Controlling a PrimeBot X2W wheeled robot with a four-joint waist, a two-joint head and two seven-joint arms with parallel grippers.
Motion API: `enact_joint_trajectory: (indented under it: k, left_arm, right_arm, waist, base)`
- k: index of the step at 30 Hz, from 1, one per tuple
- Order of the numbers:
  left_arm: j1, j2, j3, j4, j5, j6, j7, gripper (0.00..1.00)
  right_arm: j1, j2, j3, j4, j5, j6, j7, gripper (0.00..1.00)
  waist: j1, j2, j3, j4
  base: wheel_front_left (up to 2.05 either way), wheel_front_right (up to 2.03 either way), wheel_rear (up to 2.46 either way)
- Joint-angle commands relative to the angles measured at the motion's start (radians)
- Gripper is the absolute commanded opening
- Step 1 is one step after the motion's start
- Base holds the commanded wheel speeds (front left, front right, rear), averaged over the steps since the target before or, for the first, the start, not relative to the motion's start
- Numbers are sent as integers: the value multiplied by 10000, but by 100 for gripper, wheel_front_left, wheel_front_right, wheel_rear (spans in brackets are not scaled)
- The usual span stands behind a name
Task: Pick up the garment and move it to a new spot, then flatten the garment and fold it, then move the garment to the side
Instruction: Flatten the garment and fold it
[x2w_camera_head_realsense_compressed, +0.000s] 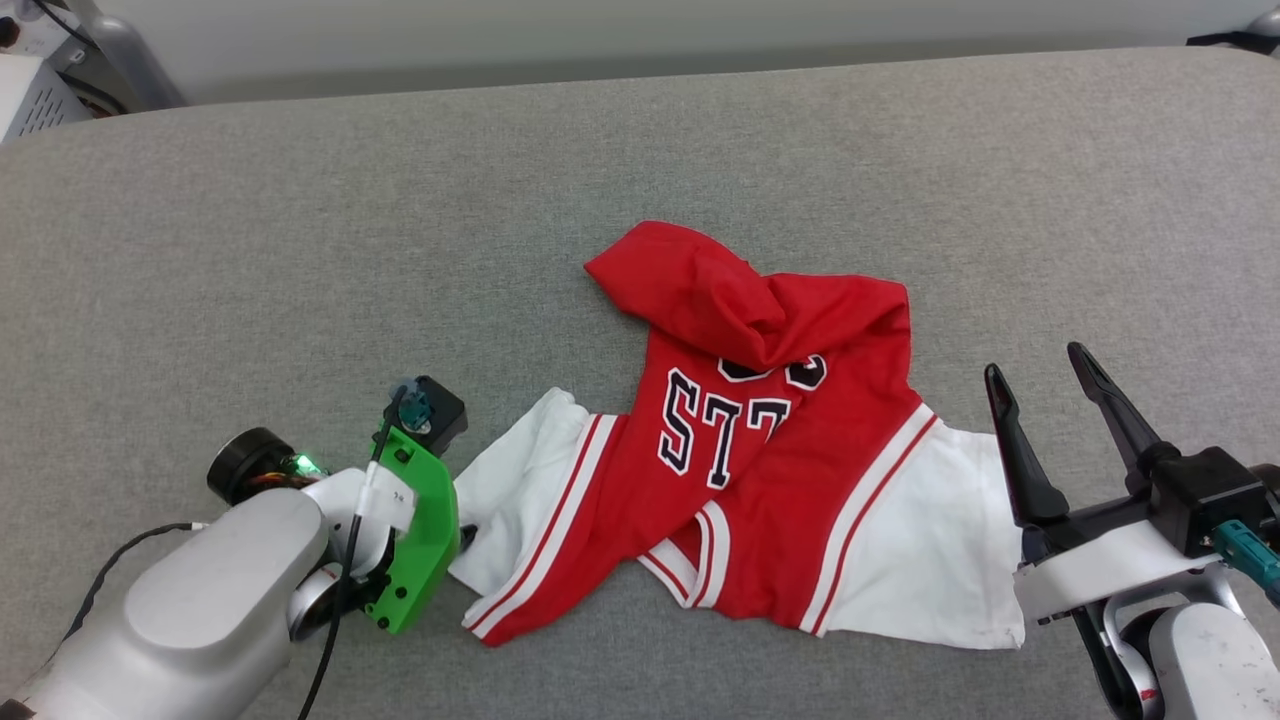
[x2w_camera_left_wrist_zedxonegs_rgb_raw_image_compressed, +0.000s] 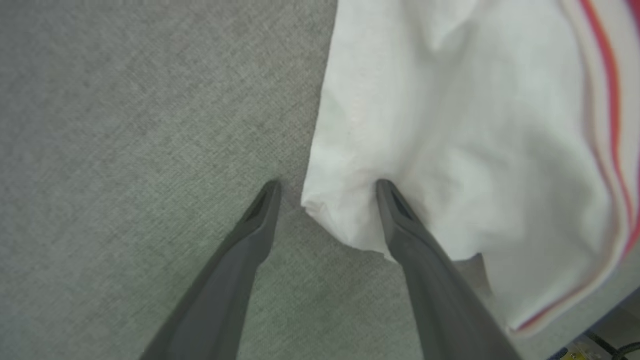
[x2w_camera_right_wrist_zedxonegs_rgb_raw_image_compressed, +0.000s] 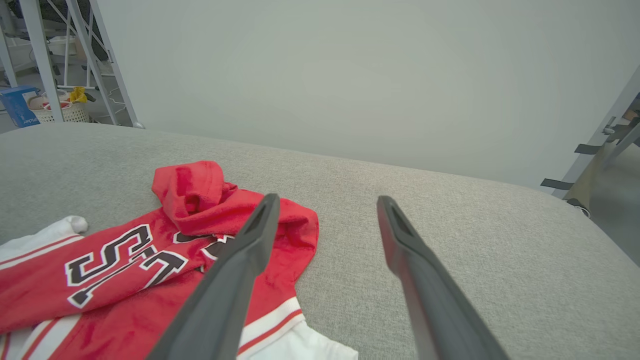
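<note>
Left gripper (x2w_camera_left_wrist_zedxonegs_rgb_raw_image_compressed: 327, 185) with jaws apart straddles the left-sleeve corner of the garment (x2w_camera_head_realsense_compressed: 760, 450), which lies crumpled, long axis left-to-right, mid-surface (x2w_camera_head_realsense_compressed: 300, 200) toward the near edge; right gripper (x2w_camera_head_realsense_compressed: 1035, 360), jaws apart, sits just beside the right sleeve, so the left arm is nearer.

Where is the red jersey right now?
In the head view the red jersey lies crumpled on the grey surface, right of centre, between the left gripper at one white sleeve and the right gripper beside the other.
</note>
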Motion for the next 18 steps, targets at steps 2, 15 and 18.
enact_joint_trajectory:
  k: [2, 15, 18]
  left_arm:
    - [35, -88, -561, 384, -122, -26, -253, 13]
    - [-618, 925, 718, 1881, -479, 467, -3393, 0]
    - [-479, 1068, 775, 2510, -307, 759, -3880, 0]
  right_arm:
    - [-178, -27, -7, 45, -121, -7, -39, 100]
    - [98, 7, -430, 114, -131, -7, -77, 100]
    - [123, -4, -496, 108, -148, -7, -56, 100]
  waist:
    - [0, -1, 53, -49]
    - [0, -1, -203, 95]
    - [0, -1, -203, 95]
  base:
    - [0, 0, 0]
    - [0, 0, 0]
    - [0, 0, 0]
